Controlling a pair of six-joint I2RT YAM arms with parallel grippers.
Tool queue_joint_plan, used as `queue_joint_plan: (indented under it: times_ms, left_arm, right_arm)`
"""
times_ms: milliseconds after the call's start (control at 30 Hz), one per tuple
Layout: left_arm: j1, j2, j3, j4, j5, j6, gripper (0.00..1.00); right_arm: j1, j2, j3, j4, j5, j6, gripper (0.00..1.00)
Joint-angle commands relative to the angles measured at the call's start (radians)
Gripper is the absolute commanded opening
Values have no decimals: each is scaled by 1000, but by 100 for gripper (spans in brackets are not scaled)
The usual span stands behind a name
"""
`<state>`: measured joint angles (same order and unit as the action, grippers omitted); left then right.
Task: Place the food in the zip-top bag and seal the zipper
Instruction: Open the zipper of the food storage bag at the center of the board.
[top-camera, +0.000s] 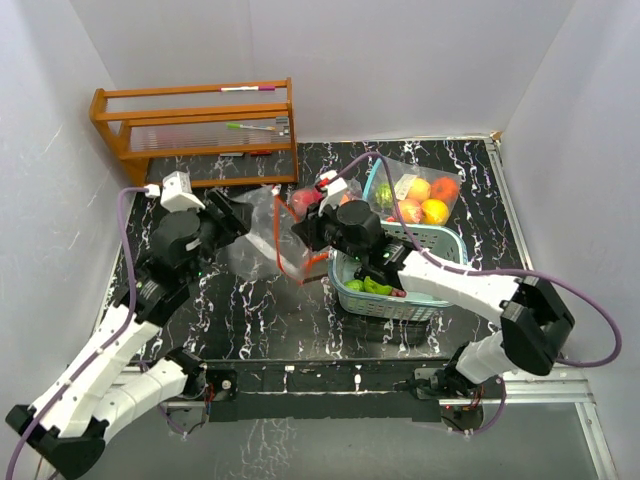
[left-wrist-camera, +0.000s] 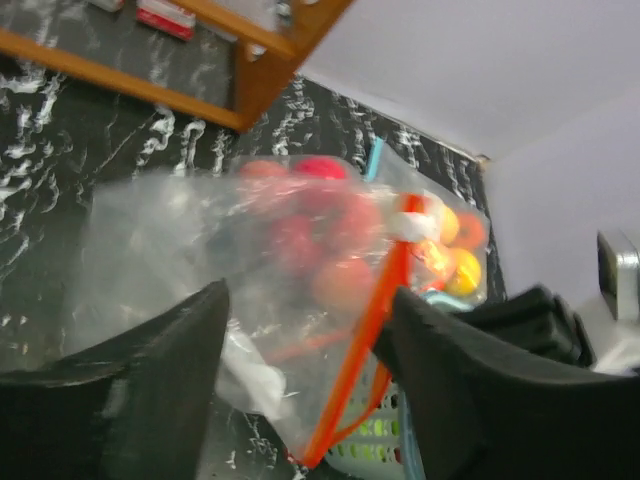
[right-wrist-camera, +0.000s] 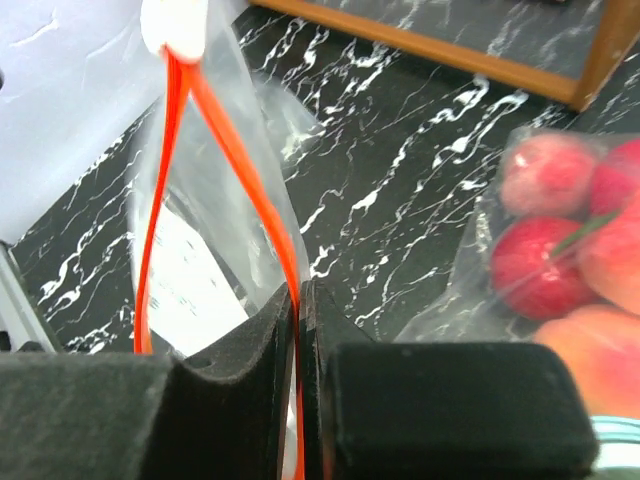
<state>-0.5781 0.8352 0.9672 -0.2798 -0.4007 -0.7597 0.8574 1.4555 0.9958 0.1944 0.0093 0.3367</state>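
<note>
Because the right tool (right-wrist-camera: 300, 300) is clamped shut on the orange zipper track (left-wrist-camera: 370, 335) of the clear plastic zip-top bag (left-wrist-camera: 170, 240), that pinch is the anchor for this step. It should not creep along the track toward the small white slider (right-wrist-camera: 175, 25) at the far end.

The left tool (left-wrist-camera: 305, 295) stands open with the bag's film between its black fingers; whether either finger touches the film I cannot tell. Judging by this, the step is to get a second hold on the opposite lip so the mouth can be spread. The left tool does best closing on one layer only, near the track. If it takes both walls, the mouth is pinned shut. The two strands of track bow apart below the slider, and that is the gap to widen.

The bag looks empty apart from a white patch, and is held over the black, white-veined marble bench (top-camera: 250, 320). The food is outside it:
- Glossy red toy fruits (right-wrist-camera: 540, 265) sit just beside the bag under loose clear film.
- Peach, orange and yellow toy fruits (top-camera: 425, 200) lie in another clear bag behind the teal slatted plastic basket (top-camera: 420, 305).
- Green pieces (top-camera: 365, 287) are inside the basket.

Pull gently, since the film looks slack and slippery.
</note>
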Motion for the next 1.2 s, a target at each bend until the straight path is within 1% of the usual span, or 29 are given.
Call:
queue_joint_plan:
  times_ms: [0,33,67,100,167,267,433,533,667,767,933,1000,1033,1067,1100,1133,1167]
  left_arm:
    - [-2,-122,-47,119,223,323,74]
    - [-2,-131,-42,117,253,343,80]
    - [-3,-131,-32,105,289,361,90]
    - [-3,-121,-16,89,318,385,96]
    - [-1,-94,6,60,383,408,97]
    - [-2,-83,-30,124,483,395,97]
    - [-3,-64,-99,195,510,360,97]
    - [-2,-35,-117,178,504,310,89]
    - [-3,23,-102,122,516,249,85]
    - [-3,32,-107,108,497,208,81]
    - [-2,65,-116,62,481,161,71]
    - [-2,75,-132,67,494,140,69]
    - [-2,77,-148,86,503,130,67]
    - [-2,79,-162,109,515,120,63]
    - [-2,84,-175,131,525,113,56]
    - [-2,92,-183,146,529,105,45]
    - [-3,100,-187,153,528,97,36]
  right_arm:
    - [5,-92,74,-78,126,-71,9]
    - [5,-98,79,-82,135,-83,9]
    - [5,-100,84,-87,141,-89,9]
    - [5,-102,91,-92,145,-95,9]
    - [5,-96,106,-100,145,-102,9]
    - [5,-85,122,-99,136,-100,9]
    - [21,-69,139,-87,124,-92,9]
    - [27,-60,155,-87,128,-97,9]
    - [33,-49,166,-86,130,-104,9]
    - [39,-47,167,-80,133,-106,9]
    - [46,-61,154,-64,146,-102,9]
    - [48,-67,151,-62,144,-103,9]
    - [48,-69,150,-62,143,-104,9]
    - [50,-69,150,-63,143,-105,9]
    - [52,-70,149,-63,143,-104,9]
    - [53,-71,147,-64,144,-103,9]
    - [54,-73,146,-63,145,-101,9]
